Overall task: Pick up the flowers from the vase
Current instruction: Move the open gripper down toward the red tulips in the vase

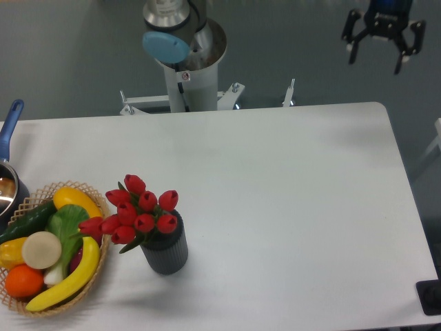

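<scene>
The flowers, a bunch of red tulip buds with green leaves, stand in the vase, a dark grey ribbed cylinder at the table's front left. My gripper hangs high at the upper right, beyond the table's far edge, far from the flowers. Its two black fingers are spread apart with nothing between them.
A woven basket of fruit and vegetables sits just left of the vase, touching the blooms' side. A blue-handled pot pokes in at the left edge. The arm's base column rises behind the table. A dark object sits at the front right corner.
</scene>
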Controlling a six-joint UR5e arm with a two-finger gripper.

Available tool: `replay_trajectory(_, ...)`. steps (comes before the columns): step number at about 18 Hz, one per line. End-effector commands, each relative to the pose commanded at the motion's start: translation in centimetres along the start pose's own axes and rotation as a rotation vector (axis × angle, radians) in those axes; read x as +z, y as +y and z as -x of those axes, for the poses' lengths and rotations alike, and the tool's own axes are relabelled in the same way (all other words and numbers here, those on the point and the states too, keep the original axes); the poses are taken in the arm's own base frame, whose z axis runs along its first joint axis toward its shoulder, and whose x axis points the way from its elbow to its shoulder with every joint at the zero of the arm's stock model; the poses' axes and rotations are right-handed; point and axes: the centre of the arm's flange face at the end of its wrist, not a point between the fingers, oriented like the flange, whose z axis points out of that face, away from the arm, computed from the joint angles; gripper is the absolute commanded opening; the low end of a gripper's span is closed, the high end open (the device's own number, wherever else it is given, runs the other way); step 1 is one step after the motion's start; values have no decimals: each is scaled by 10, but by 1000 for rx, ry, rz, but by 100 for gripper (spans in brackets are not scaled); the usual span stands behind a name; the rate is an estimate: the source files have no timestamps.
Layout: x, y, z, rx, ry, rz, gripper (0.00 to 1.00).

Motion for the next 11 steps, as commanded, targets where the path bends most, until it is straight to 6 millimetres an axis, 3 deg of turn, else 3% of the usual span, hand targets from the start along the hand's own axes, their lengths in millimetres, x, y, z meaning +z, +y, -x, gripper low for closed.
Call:
replay_trajectory(6,60,-49,-31,-28,12,-34,100)
replay_trajectory(11,81,-82,-45,-27,84,-243,100)
